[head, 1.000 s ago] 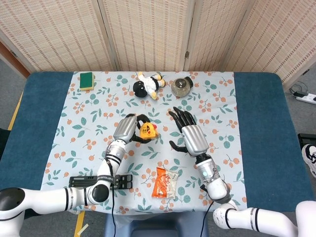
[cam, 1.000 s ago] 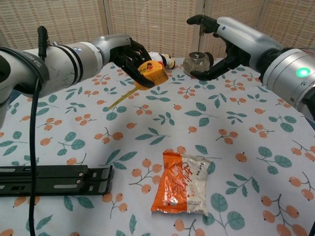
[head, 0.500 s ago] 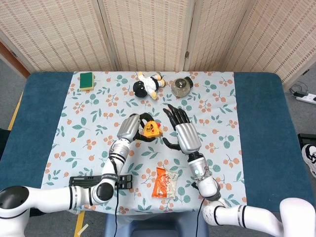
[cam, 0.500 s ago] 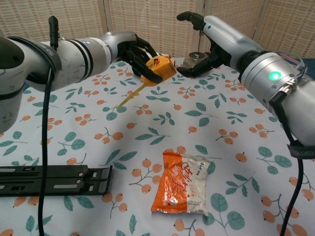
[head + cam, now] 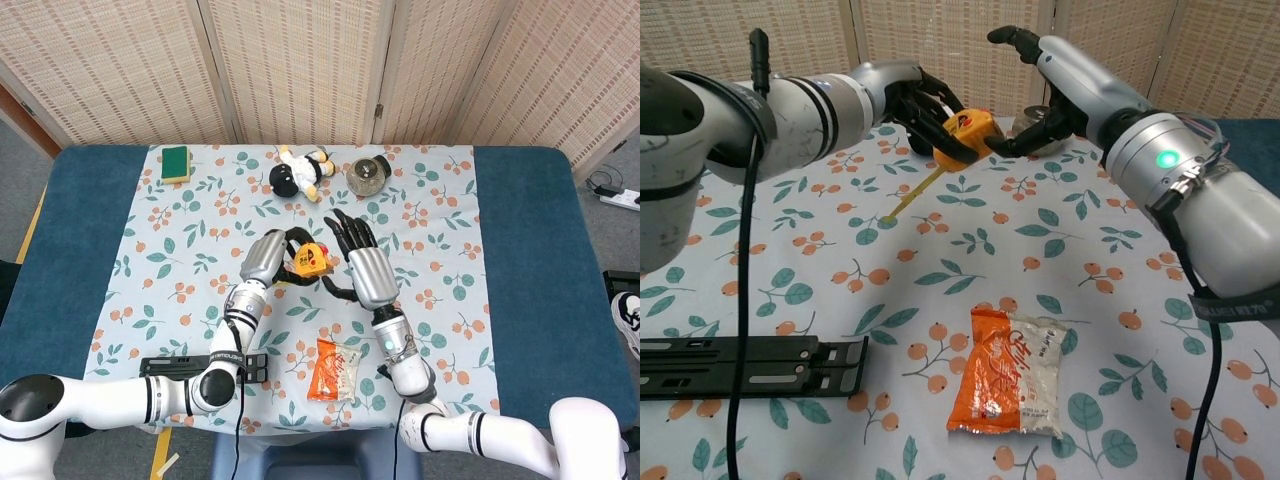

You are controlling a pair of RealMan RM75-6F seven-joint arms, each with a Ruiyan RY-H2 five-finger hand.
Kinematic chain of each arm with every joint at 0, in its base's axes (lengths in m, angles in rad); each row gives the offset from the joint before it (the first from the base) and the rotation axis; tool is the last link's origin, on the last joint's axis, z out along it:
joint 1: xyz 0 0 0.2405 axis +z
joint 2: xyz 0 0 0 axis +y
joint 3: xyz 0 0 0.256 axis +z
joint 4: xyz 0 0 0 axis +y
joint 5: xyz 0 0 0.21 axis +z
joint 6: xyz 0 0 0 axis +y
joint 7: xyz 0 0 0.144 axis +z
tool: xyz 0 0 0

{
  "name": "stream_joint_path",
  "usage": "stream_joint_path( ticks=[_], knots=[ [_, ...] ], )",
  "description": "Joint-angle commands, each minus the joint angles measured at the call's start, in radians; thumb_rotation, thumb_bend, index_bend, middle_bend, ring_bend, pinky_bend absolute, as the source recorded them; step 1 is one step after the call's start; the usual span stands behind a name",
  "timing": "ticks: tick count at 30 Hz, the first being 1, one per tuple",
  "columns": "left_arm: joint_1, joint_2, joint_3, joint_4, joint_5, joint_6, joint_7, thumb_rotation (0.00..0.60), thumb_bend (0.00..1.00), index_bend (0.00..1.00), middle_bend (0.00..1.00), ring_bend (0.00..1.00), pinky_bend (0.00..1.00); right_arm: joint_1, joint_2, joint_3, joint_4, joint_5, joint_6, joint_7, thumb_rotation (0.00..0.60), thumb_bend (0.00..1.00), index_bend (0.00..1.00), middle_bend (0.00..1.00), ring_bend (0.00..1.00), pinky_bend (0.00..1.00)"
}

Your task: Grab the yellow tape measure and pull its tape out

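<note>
My left hand (image 5: 915,108) (image 5: 272,256) holds the yellow tape measure (image 5: 967,136) (image 5: 311,260) lifted above the flowered tablecloth. A short length of yellow tape (image 5: 916,193) hangs from it down toward the cloth. My right hand (image 5: 1045,85) (image 5: 355,262) is open, fingers spread, right beside the tape measure; its thumb (image 5: 1010,146) reaches the case's right side. Whether it touches the case is unclear.
An orange and white snack packet (image 5: 1012,373) lies near the front. A black rail (image 5: 745,365) lies at the front left. A plush doll (image 5: 300,172), a glass jar (image 5: 367,176) and a green sponge (image 5: 176,163) stand at the far side.
My left hand has kept the tape measure raised and barely moved it. My right hand has moved left, closing in beside the case, with its thumb now at the case's side.
</note>
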Motion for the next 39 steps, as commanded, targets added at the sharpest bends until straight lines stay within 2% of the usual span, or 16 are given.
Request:
stream_joint_path(
  ticks=[1, 30, 32, 37, 39],
  knots=[
    [0.0, 0.001, 0.002, -0.003, 0.002, 0.003, 0.0, 0.6, 0.57, 0.62, 0.58, 0.5, 0.16, 0.004, -0.003, 0.003, 0.004, 0.004, -0.001, -0.002, 0.6, 0.33, 0.0, 0.0, 0.0, 0.0],
    [0.013, -0.026, 0.028, 0.058, 0.072, 0.012, -0.032, 0.6, 0.58, 0.62, 0.59, 0.49, 0.15, 0.008, 0.03, 0.051, -0.017, 0.084, 0.015, -0.027, 0.6, 0.33, 0.01, 0.0, 0.0, 0.0],
    [0.013, -0.025, 0.027, 0.058, 0.074, 0.012, -0.031, 0.6, 0.58, 0.62, 0.59, 0.49, 0.15, 0.012, 0.03, 0.056, -0.021, 0.096, 0.013, -0.035, 0.6, 0.33, 0.07, 0.0, 0.0, 0.0],
    [0.016, -0.027, 0.022, 0.059, 0.082, 0.015, -0.036, 0.6, 0.58, 0.62, 0.59, 0.48, 0.15, 0.02, 0.029, 0.067, -0.038, 0.134, 0.006, -0.061, 0.6, 0.33, 0.29, 0.0, 0.0, 0.0],
    [0.019, -0.027, 0.023, 0.059, 0.086, 0.015, -0.037, 0.6, 0.58, 0.62, 0.59, 0.48, 0.15, 0.023, 0.031, 0.069, -0.049, 0.152, -0.002, -0.074, 0.6, 0.33, 0.34, 0.0, 0.0, 0.0]
  ],
)
